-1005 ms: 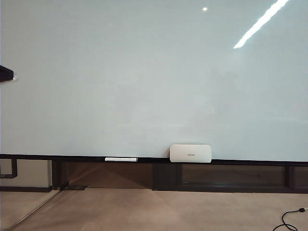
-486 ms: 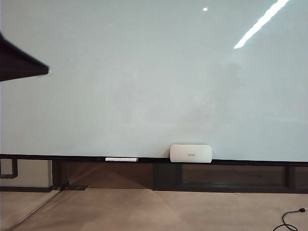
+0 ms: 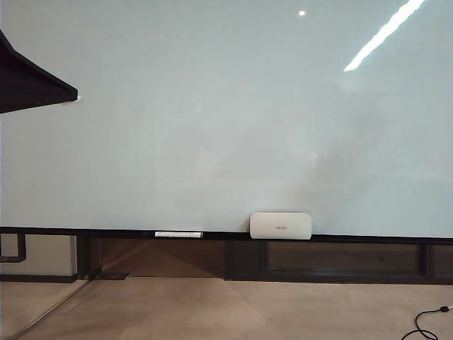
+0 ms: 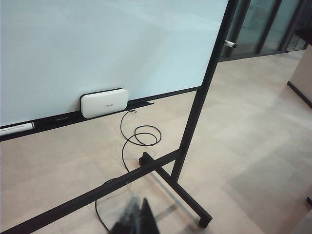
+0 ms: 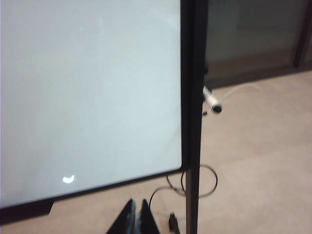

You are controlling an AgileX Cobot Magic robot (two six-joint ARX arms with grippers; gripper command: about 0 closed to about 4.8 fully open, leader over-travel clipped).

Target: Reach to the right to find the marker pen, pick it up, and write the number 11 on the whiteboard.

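Note:
The whiteboard [image 3: 226,120] fills the exterior view, glossy and blank, with a dark lower rail. The marker pen [image 5: 212,101], whitish with a dark tip, sticks out from the board's right post; the left wrist view shows the marker pen [image 4: 229,44] small beside that post. My left gripper [image 4: 139,217] hovers blurred above the floor in front of the board stand, fingers together and empty. It also juts in as a dark wedge, my left gripper [image 3: 69,93], at the left edge. My right gripper [image 5: 136,213] is near the board's lower right corner, shut, holding nothing, well short of the pen.
A white rounded box [image 3: 280,225] and a white marker with a black end [image 3: 178,234] sit on the rail. A black cable [image 4: 141,136] loops on the floor by the stand's foot [image 4: 180,185]. The dark post [image 5: 192,136] stands beside my right gripper.
The dark left arm has pushed further in from the left edge of the exterior view. A faint shadow on the board's right part has slid lower. Box and rail marker have not moved.

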